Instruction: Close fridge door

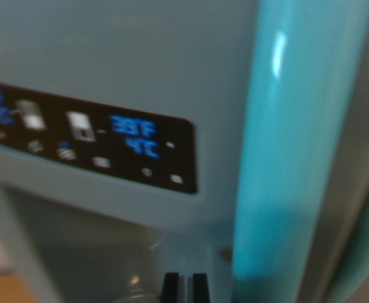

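The wrist view is filled by a pale blue-green fridge door (121, 50), seen very close and blurred. A black control panel (90, 142) with blue digits runs across it, above a recessed dispenser bay (96, 252). A glossy turquoise vertical handle (298, 145) stands at the wrist view's right. My gripper (185, 287) shows only as two black fingertips (170, 285) at the bottom edge, close together with a thin pale gap, nothing between them. They sit just left of the handle's lower end, in front of the door.
A grey strip (355, 208) runs down beyond the handle, with a second turquoise curved edge (368, 252) at the bottom right corner. A patch of brown floor or wood (1, 287) shows at the bottom left.
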{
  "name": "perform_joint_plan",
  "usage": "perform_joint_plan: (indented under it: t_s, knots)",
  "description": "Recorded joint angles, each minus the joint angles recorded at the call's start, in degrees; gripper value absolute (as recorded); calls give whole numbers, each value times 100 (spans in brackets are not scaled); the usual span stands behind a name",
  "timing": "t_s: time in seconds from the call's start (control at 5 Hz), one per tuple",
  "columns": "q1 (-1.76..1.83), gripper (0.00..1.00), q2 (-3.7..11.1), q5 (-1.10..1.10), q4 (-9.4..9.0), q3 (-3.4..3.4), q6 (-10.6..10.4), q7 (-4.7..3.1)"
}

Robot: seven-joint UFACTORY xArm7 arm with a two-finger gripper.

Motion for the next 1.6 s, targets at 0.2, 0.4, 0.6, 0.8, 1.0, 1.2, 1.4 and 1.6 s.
perform_joint_plan:
  t_s: [0.2,0.4,0.6,0.8,1.0,1.2,1.4,1.6]
  knots:
    - [0,100,0,0,0,0,0,0]
    - [0,100,224,0,251,-101,0,0]
    - [0,100,224,0,251,-101,0,0]
    - [0,100,470,0,513,-168,0,0]
    - [0,100,470,0,513,-168,0,0]
    - [0,100,693,0,723,-215,0,0]
    - [0,100,693,0,723,-215,0,0]
    - [0,100,866,0,869,-254,-1,0]
